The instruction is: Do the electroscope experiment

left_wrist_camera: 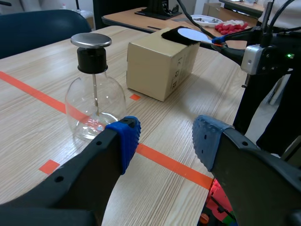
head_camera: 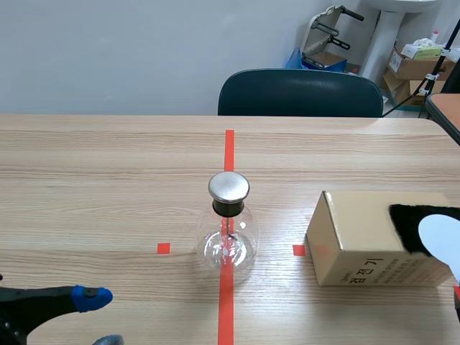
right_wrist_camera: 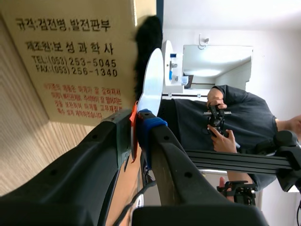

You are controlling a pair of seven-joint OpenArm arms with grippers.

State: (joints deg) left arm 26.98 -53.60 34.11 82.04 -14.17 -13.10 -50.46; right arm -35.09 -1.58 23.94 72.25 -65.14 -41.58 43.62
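While the left jaws are held open beside the electroscope (left_wrist_camera: 94, 101), a white disc (right_wrist_camera: 153, 82) is seemingly gripped by the right jaws.

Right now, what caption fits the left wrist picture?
Open blue-padded left gripper faces a round glass flask with a metal cap.

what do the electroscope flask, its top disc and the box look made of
Electroscope flask: clear glass, it seems; the tape line shows through it and it glints. Top disc: metal, with a brushed grey sheen. Box: brown cardboard, matte, with printed lettering.
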